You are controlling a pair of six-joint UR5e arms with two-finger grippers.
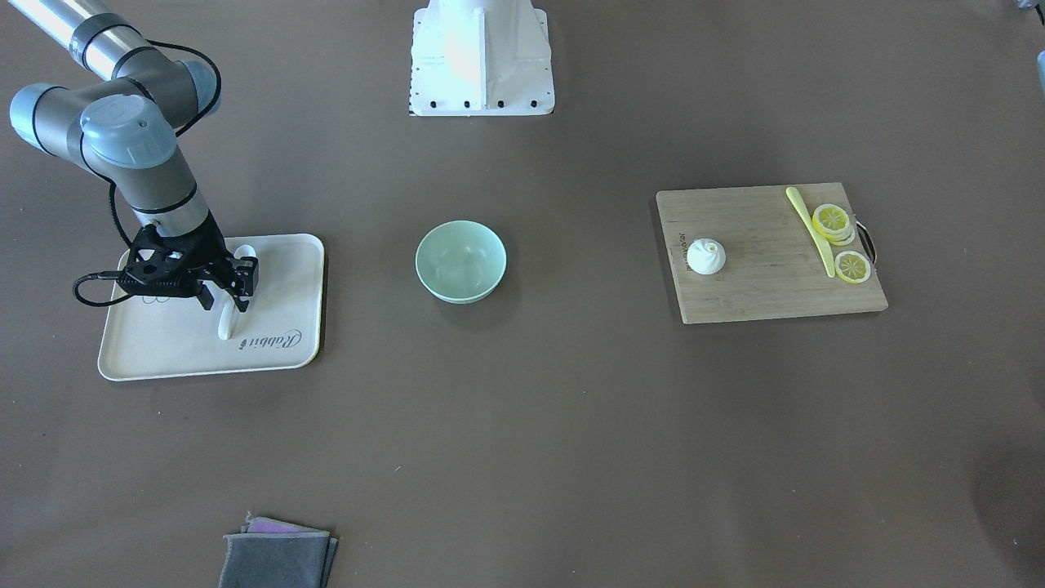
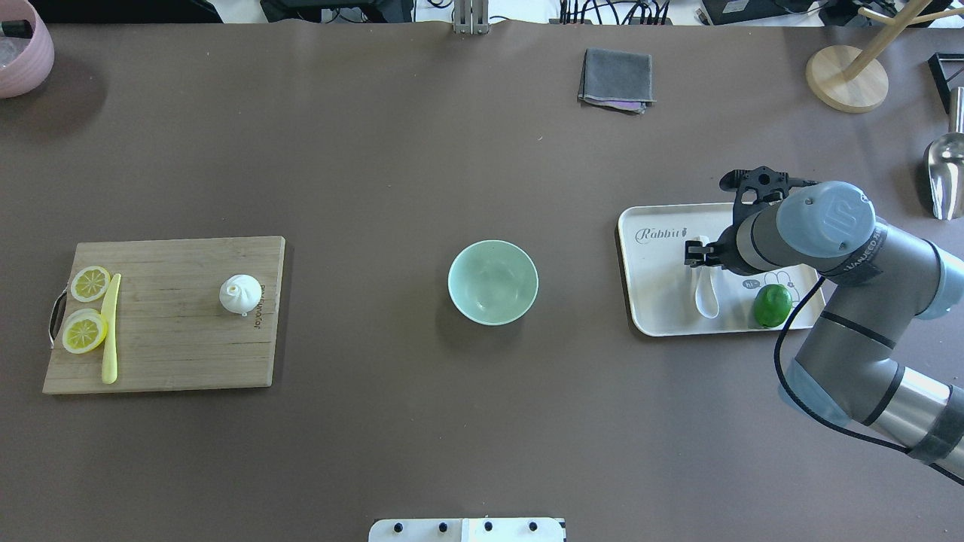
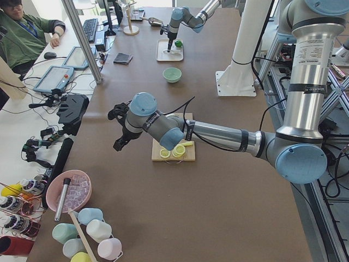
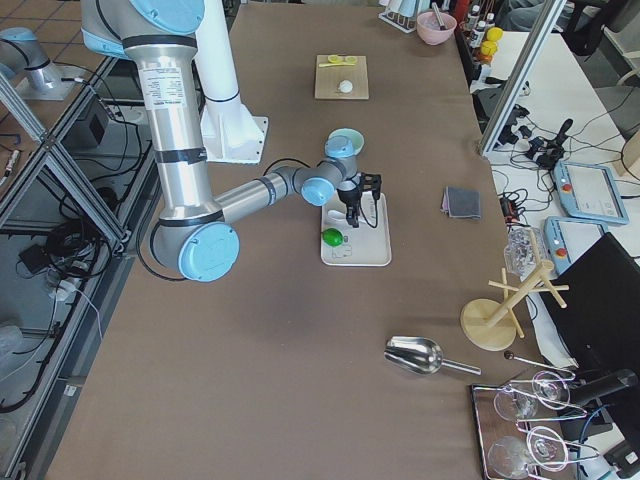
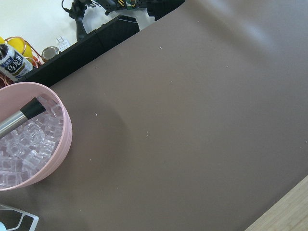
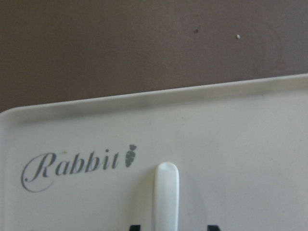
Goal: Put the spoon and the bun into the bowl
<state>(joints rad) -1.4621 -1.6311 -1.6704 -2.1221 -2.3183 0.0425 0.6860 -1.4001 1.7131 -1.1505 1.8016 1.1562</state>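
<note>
Right end effector (image 1: pixel 229 294) low over cream tray (image 1: pixel 163 347), brown table (image 1: pixel 522 425)

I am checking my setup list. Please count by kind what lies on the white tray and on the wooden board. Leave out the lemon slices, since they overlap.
spoon: 1
lime: 1
bun: 1
yellow knife: 1
Total: 4
</note>
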